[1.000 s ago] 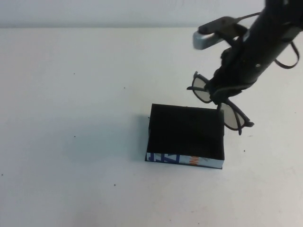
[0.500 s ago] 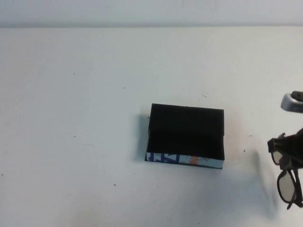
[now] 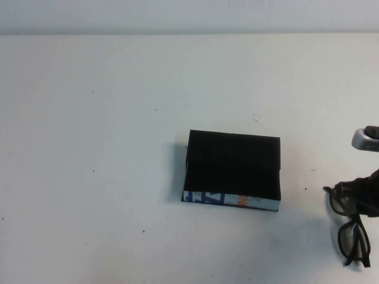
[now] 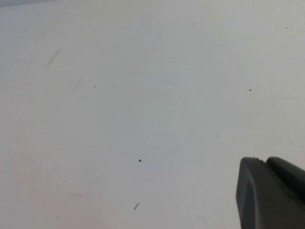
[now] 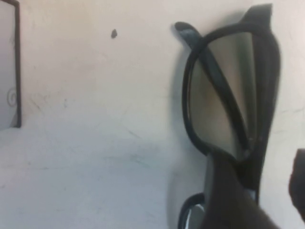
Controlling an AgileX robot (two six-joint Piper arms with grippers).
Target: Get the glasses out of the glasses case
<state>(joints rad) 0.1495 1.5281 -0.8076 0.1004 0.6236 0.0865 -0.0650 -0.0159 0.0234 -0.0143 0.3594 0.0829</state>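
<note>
The glasses case [image 3: 232, 170], a black box with a white printed front panel, lies at the table's middle. The glasses [image 3: 353, 229] are outside the case, on the table to its right, near the front right corner. My right gripper [image 3: 360, 204] sits over their bridge at the view's right edge. In the right wrist view the glasses [image 5: 228, 95] lie between the spread fingers [image 5: 228, 200], with a gap of bare table beside the frame, so my right gripper [image 5: 262, 167] is open. My left gripper [image 4: 274, 191] shows only in the left wrist view, shut and empty over bare table.
The white table [image 3: 106, 148] stretches out to the left of the case and behind it. A grey part of the right arm's wrist [image 3: 364, 140] shows at the right edge.
The right gripper carried the glasses from above the case's far right corner to the front right. In the last half second they came down onto the table.
</note>
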